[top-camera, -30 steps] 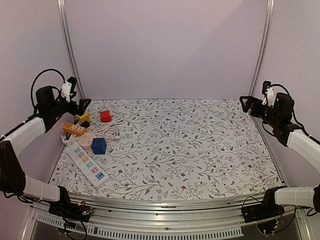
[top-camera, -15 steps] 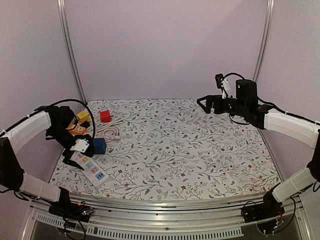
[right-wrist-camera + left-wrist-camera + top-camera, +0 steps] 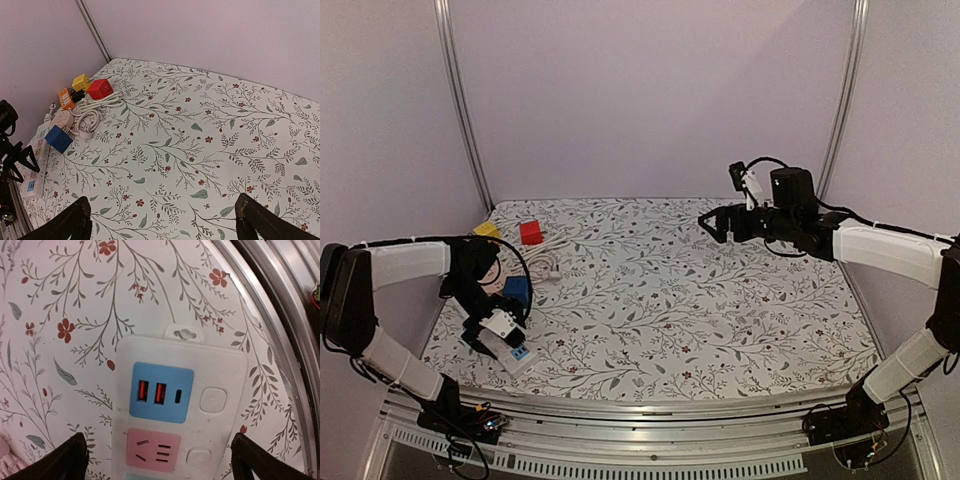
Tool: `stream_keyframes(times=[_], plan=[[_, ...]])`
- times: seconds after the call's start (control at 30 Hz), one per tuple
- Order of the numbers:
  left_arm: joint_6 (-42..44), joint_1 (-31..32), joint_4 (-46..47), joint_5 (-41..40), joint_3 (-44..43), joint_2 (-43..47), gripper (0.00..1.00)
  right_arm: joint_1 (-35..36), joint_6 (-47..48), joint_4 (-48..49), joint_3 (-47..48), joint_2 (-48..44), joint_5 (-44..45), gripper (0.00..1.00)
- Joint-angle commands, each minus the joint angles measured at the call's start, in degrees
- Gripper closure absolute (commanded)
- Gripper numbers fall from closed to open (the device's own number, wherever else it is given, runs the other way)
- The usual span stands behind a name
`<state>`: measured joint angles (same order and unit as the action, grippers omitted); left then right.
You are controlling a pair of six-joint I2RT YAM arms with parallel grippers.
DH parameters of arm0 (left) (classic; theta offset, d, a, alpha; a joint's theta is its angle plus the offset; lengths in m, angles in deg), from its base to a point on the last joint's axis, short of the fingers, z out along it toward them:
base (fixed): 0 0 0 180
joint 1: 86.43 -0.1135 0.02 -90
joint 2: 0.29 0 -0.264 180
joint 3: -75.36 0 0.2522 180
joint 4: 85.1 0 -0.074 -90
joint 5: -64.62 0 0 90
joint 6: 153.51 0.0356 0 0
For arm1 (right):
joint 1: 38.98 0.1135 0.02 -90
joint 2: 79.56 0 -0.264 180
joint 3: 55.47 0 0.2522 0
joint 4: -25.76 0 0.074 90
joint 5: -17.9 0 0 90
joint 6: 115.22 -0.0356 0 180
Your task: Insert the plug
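Left claw [image 3: 492,338]: jaws wide apart, empty, over power strip's end.
Right claw [image 3: 712,226]: apart, empty, aloft.
Power strip [image 3: 220,370]: smooth white rounded plastic, tabletop's [image 3: 720,320] near-left corner.
Plug cable [image 3: 86,120]: white coil, left edge.

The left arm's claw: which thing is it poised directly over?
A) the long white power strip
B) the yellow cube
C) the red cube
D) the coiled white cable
A: the left wrist view looks straight down on the white power strip, with its blue USB panel and pink socket lying between the spread fingers of the left gripper.
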<state>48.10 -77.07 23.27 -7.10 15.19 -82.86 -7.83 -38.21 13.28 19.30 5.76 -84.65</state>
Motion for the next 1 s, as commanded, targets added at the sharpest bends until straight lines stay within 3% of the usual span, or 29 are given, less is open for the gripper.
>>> stream_keyframes(times=[0.0, 0.27, 0.37, 0.57, 0.73, 0.87, 0.97], plan=[[1.61, 0.63, 5.07, -2.00, 2.20, -2.43, 0.01, 0.61, 0.69, -0.39, 0.79, 1.61, 0.47, 0.01], [1.14, 0.98, 6.23, -3.20, 4.39, -3.67, 0.01, 0.87, 1.04, -0.32, 1.61, 3.66, -0.19, 0.01], [-2.25, 3.21, 7.06, -0.87, 5.07, -2.08, 0.15, 0.89, 0.80, -0.40, 1.55, 3.80, -0.27, 0.01], [-19.41, 11.63, 7.44, 4.15, 3.31, -3.21, 0.47, 0.86, 0.06, -0.52, 0.81, 2.35, 0.54, 0.01], [-42.68, 22.00, 17.61, 6.12, -2.94, -9.12, 0.48, 0.92, -2.07, -4.34, 1.39, 1.28, 6.77, 0.01], [-61.92, 30.20, 26.48, 0.10, -14.55, -19.89, 0.55, 0.91, -3.94, -10.12, 3.08, 0.68, 11.93, 0.01], [-69.31, 35.18, 26.06, -5.59, -25.31, -29.69, 0.56, 0.89, -4.67, -12.94, 2.80, -0.96, 14.22, 0.01]])
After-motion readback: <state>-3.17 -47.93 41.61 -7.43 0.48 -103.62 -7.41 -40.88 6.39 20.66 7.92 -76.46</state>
